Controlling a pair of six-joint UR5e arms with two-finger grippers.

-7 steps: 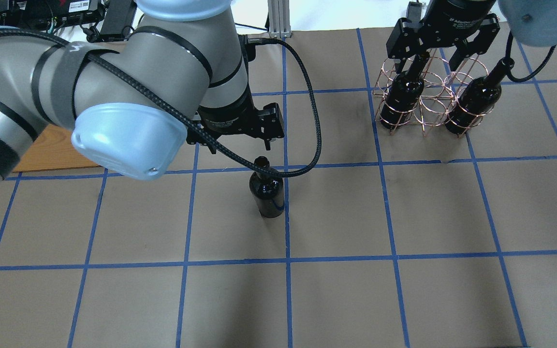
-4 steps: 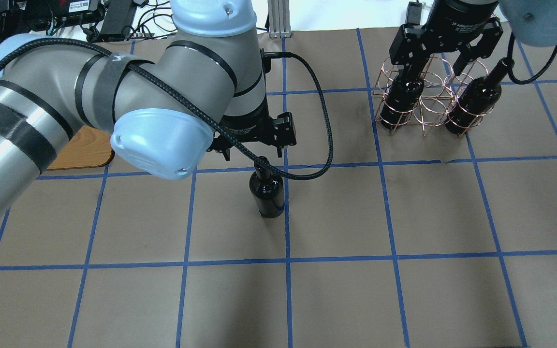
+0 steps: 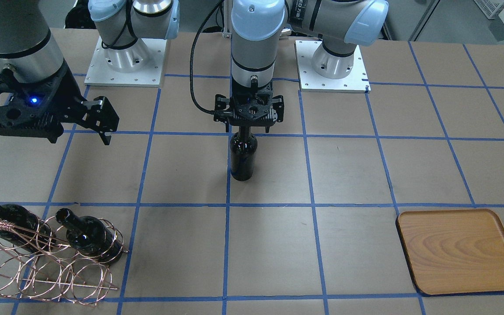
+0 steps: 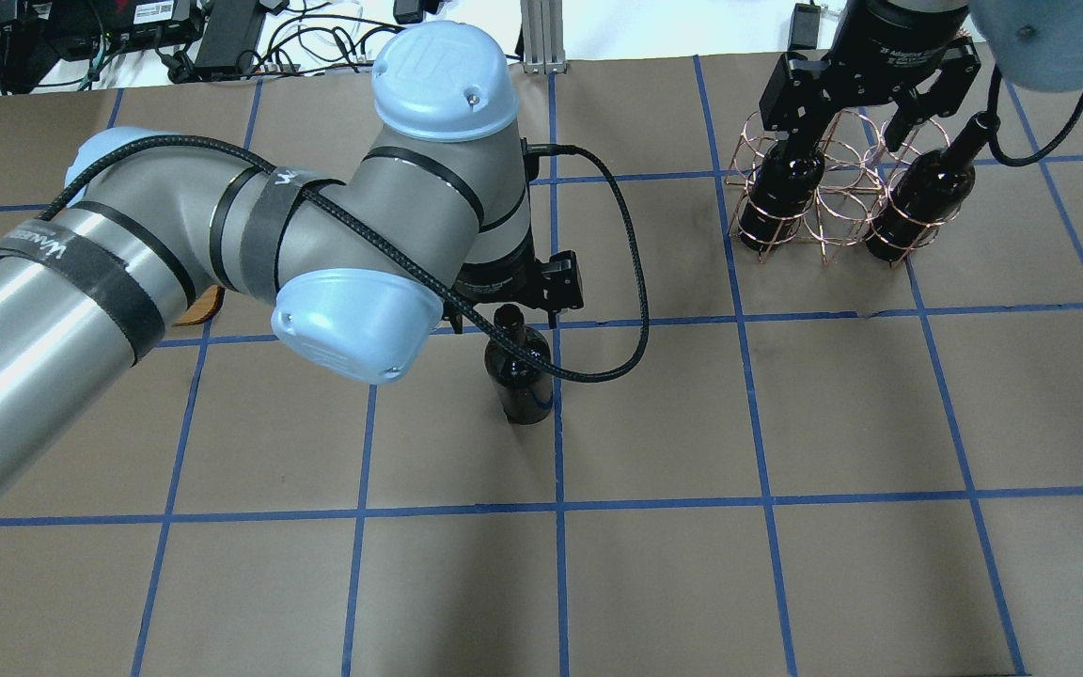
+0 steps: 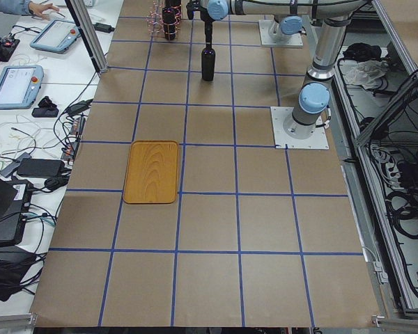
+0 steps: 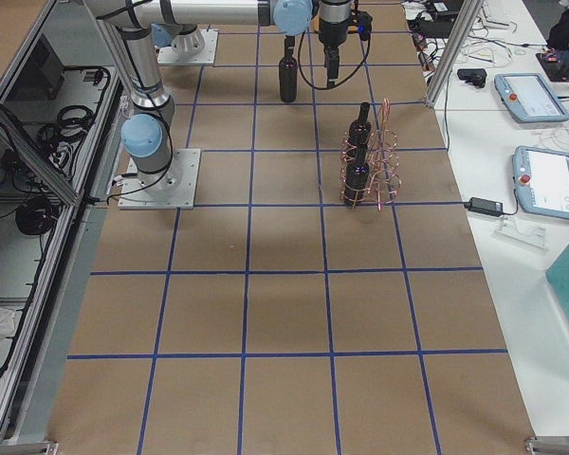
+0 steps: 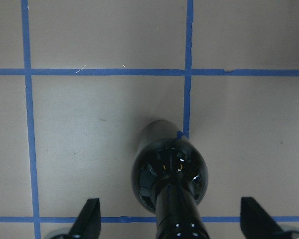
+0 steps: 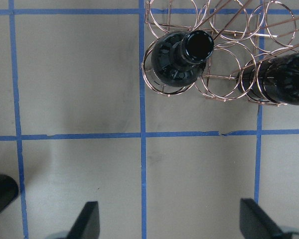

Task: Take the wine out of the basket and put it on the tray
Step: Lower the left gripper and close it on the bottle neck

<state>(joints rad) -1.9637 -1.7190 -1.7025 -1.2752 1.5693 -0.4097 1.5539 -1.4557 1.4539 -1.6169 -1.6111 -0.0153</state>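
One wine bottle [image 4: 521, 376] stands upright on the table's middle, apart from the basket; it also shows in the front view [image 3: 242, 157] and the left wrist view [image 7: 169, 174]. My left gripper [image 4: 507, 315] is open, its fingers [image 7: 92, 219] wide on either side of the bottle's neck without touching it. The copper wire basket [image 4: 833, 202] at the far right holds two more bottles [image 4: 781, 197] [image 4: 918, 202]. My right gripper [image 4: 842, 127] hovers open and empty over bare table, short of the basket [image 8: 224, 74]. The wooden tray [image 3: 460, 251] lies empty at the left; my left arm hides most of it in the overhead view.
The table is brown paper with a blue tape grid [image 4: 558, 498]. The arm bases [image 3: 330, 65] stand on white plates at the robot's edge. A black cable [image 4: 631, 282] loops beside the standing bottle. Operator tablets [image 6: 526, 95] lie off the table's far side.
My left arm has moved down, bringing its open gripper from above the standing bottle to around its neck. The bottle and the right gripper have stayed where they were.
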